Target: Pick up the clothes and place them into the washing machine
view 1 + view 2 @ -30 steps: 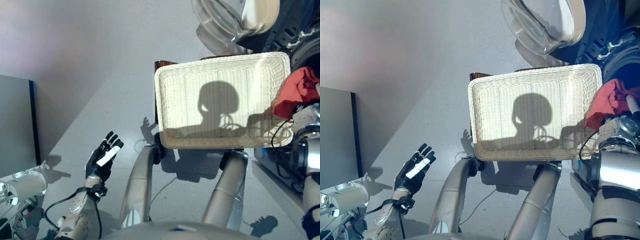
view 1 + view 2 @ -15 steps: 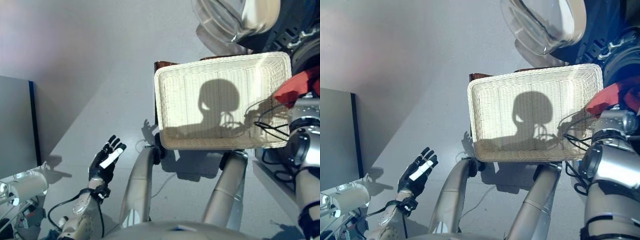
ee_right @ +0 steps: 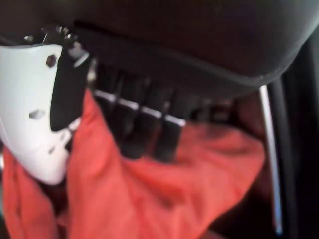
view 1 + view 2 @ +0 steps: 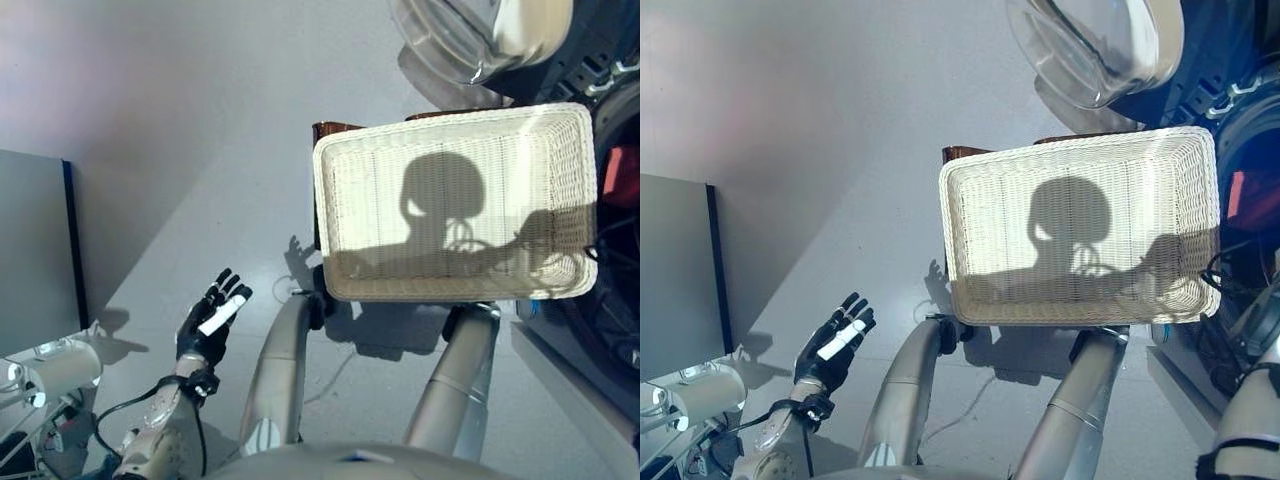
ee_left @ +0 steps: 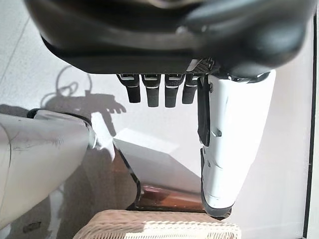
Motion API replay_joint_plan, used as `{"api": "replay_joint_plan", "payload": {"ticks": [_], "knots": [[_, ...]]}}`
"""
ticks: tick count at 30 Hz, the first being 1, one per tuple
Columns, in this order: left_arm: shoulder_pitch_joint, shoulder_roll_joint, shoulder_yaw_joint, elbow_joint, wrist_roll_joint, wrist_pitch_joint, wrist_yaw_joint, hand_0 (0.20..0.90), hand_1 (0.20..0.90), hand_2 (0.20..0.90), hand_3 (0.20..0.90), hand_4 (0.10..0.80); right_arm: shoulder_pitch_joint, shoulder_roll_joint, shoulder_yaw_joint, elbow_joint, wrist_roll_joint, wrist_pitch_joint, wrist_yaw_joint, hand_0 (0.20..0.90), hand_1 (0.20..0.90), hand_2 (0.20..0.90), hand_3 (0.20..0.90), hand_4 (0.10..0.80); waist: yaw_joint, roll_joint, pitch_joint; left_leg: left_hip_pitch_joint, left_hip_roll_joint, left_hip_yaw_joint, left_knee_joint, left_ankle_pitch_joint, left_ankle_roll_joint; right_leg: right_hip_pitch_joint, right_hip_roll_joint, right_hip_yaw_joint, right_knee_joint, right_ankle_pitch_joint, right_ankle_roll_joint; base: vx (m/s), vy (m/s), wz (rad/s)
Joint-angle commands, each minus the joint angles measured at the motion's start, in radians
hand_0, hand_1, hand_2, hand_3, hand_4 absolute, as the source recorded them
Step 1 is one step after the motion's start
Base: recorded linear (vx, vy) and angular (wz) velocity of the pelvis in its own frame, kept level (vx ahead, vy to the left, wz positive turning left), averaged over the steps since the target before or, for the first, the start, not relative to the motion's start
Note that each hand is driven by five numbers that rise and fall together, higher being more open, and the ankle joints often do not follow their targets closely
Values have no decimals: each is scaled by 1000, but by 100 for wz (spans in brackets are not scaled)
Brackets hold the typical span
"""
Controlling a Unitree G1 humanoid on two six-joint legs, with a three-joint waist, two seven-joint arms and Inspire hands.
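At far left, the left hand (image 4: pixel 208 325) hung over grey floor (image 4: pixel 200 150), fingers straight, holding nothing. Centre: white rectangular wicker basket (image 4: pixel 340 170). At right, the right hand (image 3: pixel 149 119) pinched the red cloth garment (image 3: pixel 164 194) inside the washing machine's dark drum opening (image 4: pixel 620 140).

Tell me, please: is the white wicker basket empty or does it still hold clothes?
Empty: the wicker basket shows only bare weave and shadow. The red cloth is in the right hand.
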Motion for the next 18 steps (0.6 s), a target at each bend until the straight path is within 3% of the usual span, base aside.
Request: {"api": "replay_joint_plan", "payload": {"ticks": [1, 7, 8, 9, 10, 18], "knots": [[94, 59, 82, -16, -1, -38, 0, 900, 900, 900, 900, 800, 35, -197, 133, -36, -108, -42, -34, 200, 200, 200, 200, 300, -31, 12, -45, 73, 78, -72, -133, 75, -114, 14, -14, 28, -14, -23, -19, 0, 0, 0], [85, 54, 68, -17, -3, -49, 7, 900, 900, 900, 900, 800, 38, -109, 153, -46, -150, -36, -34, 200, 200, 200, 200, 300, -24, 19, -44, 64, 77, -65, -127, 77, -110, 7, -12, 31, -13, -17, -22, -3, 3, -2], [82, 54, 68, -15, -2, -51, 6, 900, 900, 900, 900, 800, 42, -93, 149, -43, -149, -31, -20, 496, 496, 496, 496, 512, -23, 20, -43, 61, 77, -66, -123, 76, -110, 7, -12, 31, -11, -18, -22, -16, -4, -3], [77, 57, 67, -13, -3, -53, 6, 900, 900, 900, 900, 800, 39, -77, 154, -49, -145, -31, -3, 496, 496, 496, 496, 512, -19, 21, -43, 60, 77, -66, -123, 76, -110, 8, -12, 30, -10, -18, -22, 0, 0, 0], [75, 57, 68, -12, -6, -56, 7, 900, 900, 900, 900, 800, 35, -63, 159, -55, -141, -32, 6, 900, 900, 900, 900, 800, -17, 21, -43, 60, 78, -66, -122, 76, -109, 8, -12, 29, -10, -19, -23, 0, 0, 0], [61, 55, 76, -13, 1, -73, -4, 900, 900, 900, 900, 800, 53, 18, 176, -105, -176, -39, 65, 900, 900, 900, 900, 800, -16, 18, -31, 60, 76, -68, -112, 77, -110, 22, -9, 19, -11, -16, -25, 0, 0, 0]]}}
